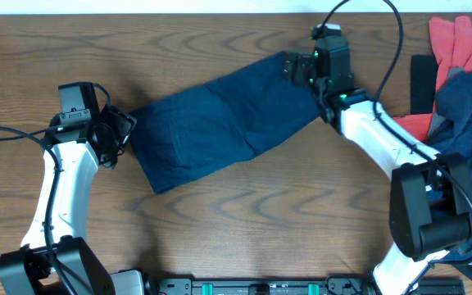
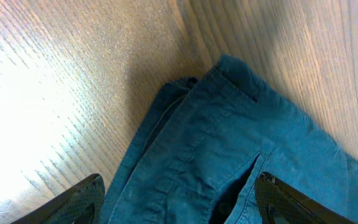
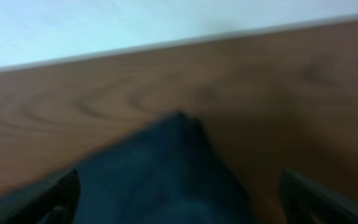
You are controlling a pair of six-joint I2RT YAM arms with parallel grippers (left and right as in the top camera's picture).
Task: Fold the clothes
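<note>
- L gripper [image 2: 180,183]: fingers [image 2: 73,202] set wide apart, nothing clamped. Plain dark navy cloth shorts [image 2: 229,149] lie between them. Cloth contact: cannot tell.
- R gripper [image 3: 179,193]: fingers [image 3: 48,199] also spread, nothing held. A pointed corner of the shorts [image 3: 166,168] sits between them. This view is blurred, so contact cannot be told.
- L gripper pos. in overhead view [image 1: 121,131]: at the lower-left end of the shorts. The stitched band corner w/ stacked cloth layers shows in the L wrist view.
- R gripper pos. in overhead view [image 1: 297,70]: at the opposite, upper-right end of the shorts.
- Shorts [image 1: 220,123]: lie flat on the brown wood-grain table [image 1: 236,229], running diagonally from lower left to upper right between the two arms.
- Progress (judgement): the shorts read as one long strip w/ doubled layers at the band, so a leg-over-leg fold looks done. A cross fold, end to end, looks not yet done.
- Remaining stock: a coral red cloth garment [image 1: 457,41] and a dark navy cloth garment [image 1: 465,94] lie heaped at the right table edge, well apart from the shorts, unfolded.
- Est. status: early. One item is part-folded and the heap is untouched.
</note>
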